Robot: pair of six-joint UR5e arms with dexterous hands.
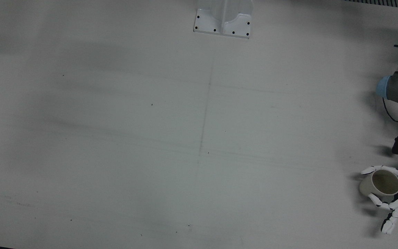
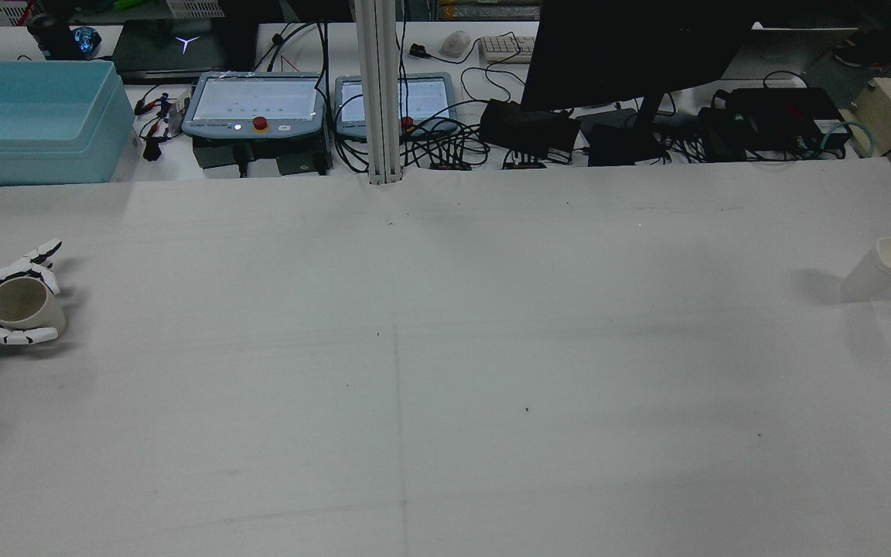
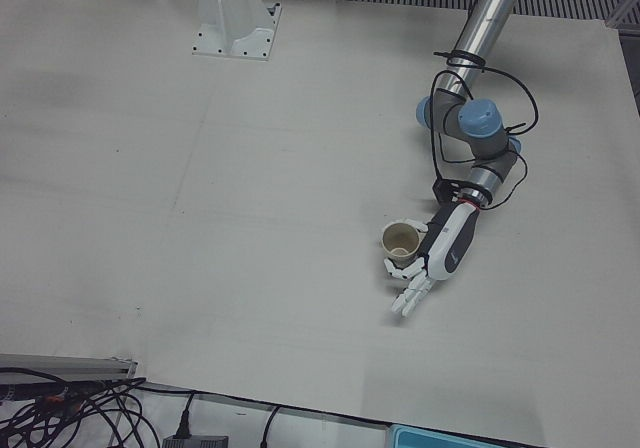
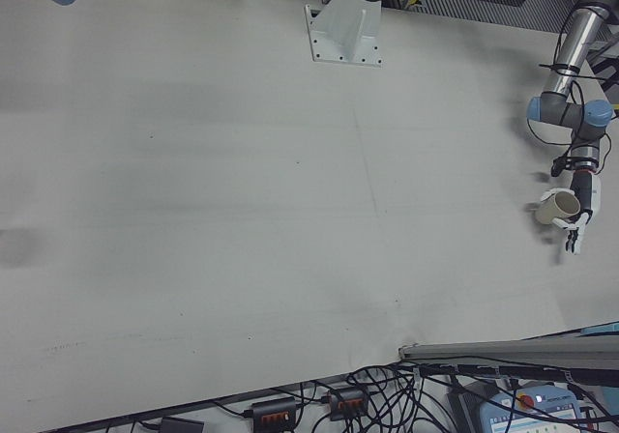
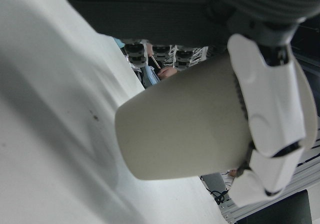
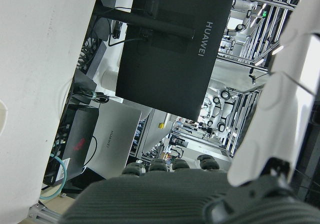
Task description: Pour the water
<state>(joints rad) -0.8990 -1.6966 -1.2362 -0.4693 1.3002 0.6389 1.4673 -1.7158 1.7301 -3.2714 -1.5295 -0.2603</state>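
While the left hand (image 3: 437, 253) sits low at the edge of the table (image 1: 150, 138), its white fingers (image 1: 378, 201) wrap both sides of a beige paper cup (image 1: 381, 185), clamped around its wall. That cup's mouth faces up, tilted a little, and in the left hand view the base appears to be just clear of the surface, though I cannot be sure. Seen from the front, its inside looks dark; whether it holds water cannot be told. Behind the hand, the left arm (image 3: 470, 138) bends back toward its pedestal side, black cable looped along it.

Well apart, on the opposite side of the table in the rear view, a second white paper cup (image 2: 881, 268) stands alone. One white finger (image 6: 280, 104) of the right hand shows in its own camera, and its fingers are spread. Beyond the table's far edge stand a dark monitor (image 2: 631, 50) and a light blue bin (image 2: 28, 120).
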